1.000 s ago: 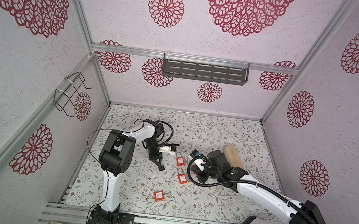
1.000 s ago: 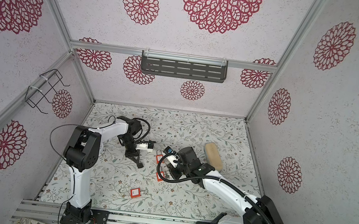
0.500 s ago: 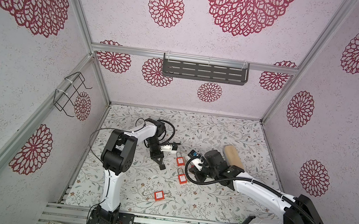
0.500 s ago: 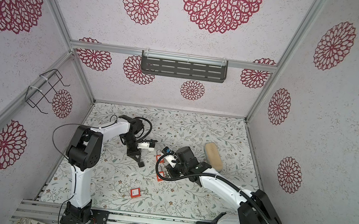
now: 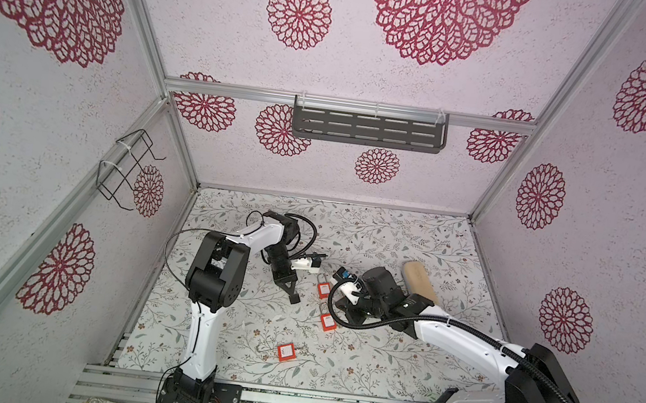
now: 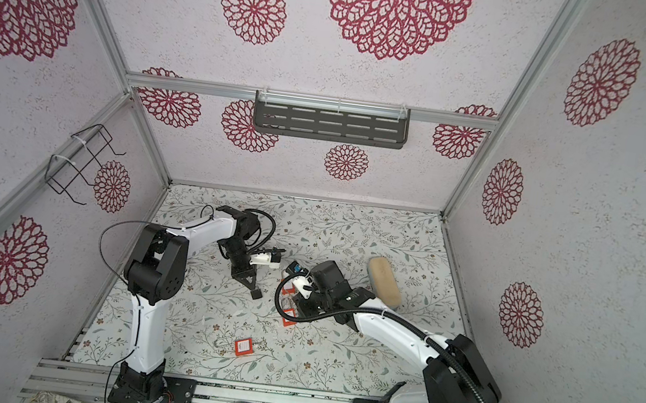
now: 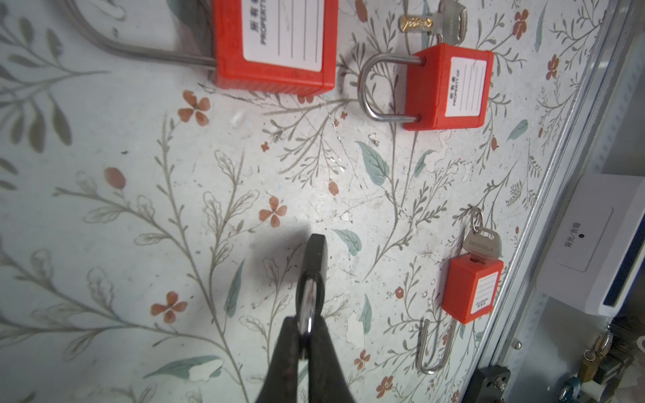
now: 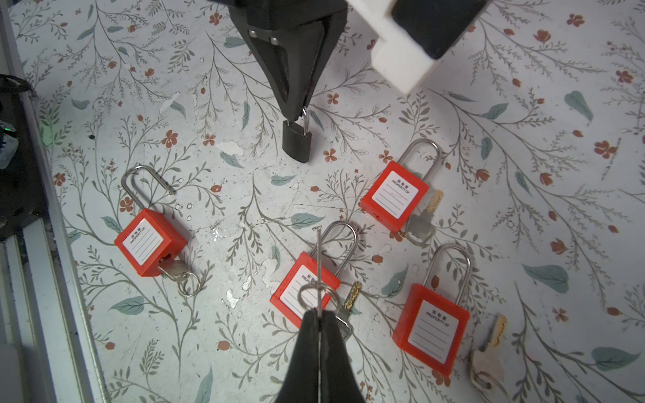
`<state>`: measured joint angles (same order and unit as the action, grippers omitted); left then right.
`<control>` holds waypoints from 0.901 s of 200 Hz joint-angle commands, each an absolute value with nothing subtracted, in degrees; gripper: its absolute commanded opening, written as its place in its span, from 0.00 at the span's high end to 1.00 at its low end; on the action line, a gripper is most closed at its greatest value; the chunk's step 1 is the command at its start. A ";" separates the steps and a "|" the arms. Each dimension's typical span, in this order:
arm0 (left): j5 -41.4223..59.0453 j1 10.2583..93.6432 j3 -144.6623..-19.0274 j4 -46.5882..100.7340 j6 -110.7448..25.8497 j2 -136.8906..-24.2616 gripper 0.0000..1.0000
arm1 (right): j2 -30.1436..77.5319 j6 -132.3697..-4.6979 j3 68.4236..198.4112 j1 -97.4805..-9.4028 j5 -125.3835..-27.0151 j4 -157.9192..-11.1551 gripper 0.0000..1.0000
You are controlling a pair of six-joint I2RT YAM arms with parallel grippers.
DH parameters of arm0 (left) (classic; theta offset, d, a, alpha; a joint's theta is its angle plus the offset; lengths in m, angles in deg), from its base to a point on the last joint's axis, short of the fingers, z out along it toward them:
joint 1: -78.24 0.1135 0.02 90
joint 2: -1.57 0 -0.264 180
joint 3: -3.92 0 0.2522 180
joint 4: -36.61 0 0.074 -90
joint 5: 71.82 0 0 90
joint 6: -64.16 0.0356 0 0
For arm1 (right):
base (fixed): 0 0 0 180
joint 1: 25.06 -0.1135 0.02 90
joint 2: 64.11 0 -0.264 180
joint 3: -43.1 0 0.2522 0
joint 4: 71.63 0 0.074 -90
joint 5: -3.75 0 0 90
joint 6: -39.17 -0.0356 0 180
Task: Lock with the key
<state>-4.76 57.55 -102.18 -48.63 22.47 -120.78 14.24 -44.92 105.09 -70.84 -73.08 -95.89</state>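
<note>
My left gripper (image 5: 290, 293) (image 7: 307, 326) is shut on the silver shackle of a small black padlock (image 7: 316, 258) (image 8: 296, 141), which hangs just over the floral mat with its body pointing down. My right gripper (image 8: 319, 314) (image 5: 344, 312) is shut on a thin key (image 8: 319, 265) seen edge-on, with a ring (image 8: 316, 295) hanging at its head. In the right wrist view the key's tip points towards the black padlock but stays well apart from it. The key is too small to make out in either top view.
Several red padlocks lie on the mat between the arms, some with keys in them (image 8: 150, 242) (image 8: 394, 195) (image 8: 431, 329) (image 5: 286, 351). A tan case (image 5: 418, 281) lies behind the right arm. A grey shelf (image 5: 368, 129) and a wire basket (image 5: 128, 170) hang on the walls.
The right gripper has shifted a little to the left, towards the left gripper. The left gripper and the black padlock have barely moved.
</note>
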 commanded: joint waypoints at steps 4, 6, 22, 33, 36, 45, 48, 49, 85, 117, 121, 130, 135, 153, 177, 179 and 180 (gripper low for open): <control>-4.14 57.59 -103.39 -44.56 22.67 -123.50 0.92 | 14.80 -46.09 107.14 -71.43 -73.66 -96.10 1.00; -4.18 57.59 -103.50 -44.56 22.67 -123.57 0.91 | 14.86 -46.09 107.16 -71.52 -73.72 -96.11 1.00; -4.39 57.62 -104.12 -44.73 22.67 -124.05 0.91 | 15.21 -46.11 107.62 -71.77 -73.81 -96.35 1.00; -4.32 57.60 -104.45 -44.82 22.67 -124.36 0.91 | 15.41 -46.15 107.90 -71.85 -73.94 -96.56 1.00; -4.32 57.59 -104.49 -44.80 22.60 -124.38 0.91 | 15.43 -46.15 107.96 -71.88 -74.02 -96.57 1.00; -4.32 57.59 -104.59 -44.82 22.59 -124.55 0.90 | 15.52 -46.10 108.08 -71.98 -74.12 -96.71 1.00; -4.32 57.59 -104.59 -44.82 22.59 -124.61 0.90 | 15.52 -46.09 108.08 -71.95 -74.12 -96.72 1.00; -4.32 57.59 -104.59 -44.82 22.54 -124.63 0.90 | 15.57 -46.09 108.09 -71.93 -74.12 -96.72 1.00; -4.23 57.53 -104.85 -44.69 22.06 -125.07 0.89 | 15.94 -46.09 108.41 -72.13 -74.21 -96.96 1.00; -4.21 57.53 -105.61 -44.95 21.88 -125.35 0.87 | 16.62 -46.00 109.14 -72.15 -74.21 -97.45 1.00; -4.23 57.54 -105.73 -45.04 21.96 -125.39 0.87 | 16.73 -46.02 109.28 -72.19 -74.21 -97.57 1.00; -4.32 57.51 -105.99 -45.15 22.05 -125.44 0.86 | 16.99 -46.02 109.55 -72.20 -74.21 -97.85 1.00; -4.32 57.50 -106.11 -45.16 22.06 -125.44 0.86 | 17.16 -46.00 109.67 -72.23 -74.21 -97.95 1.00; -4.23 57.51 -106.35 -45.26 21.95 -125.57 0.85 | 17.61 -46.02 110.00 -72.25 -74.34 -98.26 1.00; -4.41 57.52 -106.35 -45.18 21.65 -125.17 0.74 | 18.20 -46.22 110.52 -72.32 -74.52 -98.76 1.00; -4.41 57.50 -106.35 -45.07 21.52 -125.11 0.31 | 18.23 -46.25 110.55 -72.34 -74.55 -98.82 1.00; -4.41 57.50 -106.35 -45.03 21.44 -125.14 0.19 | 18.24 -46.30 110.60 -72.34 -74.56 -98.82 1.00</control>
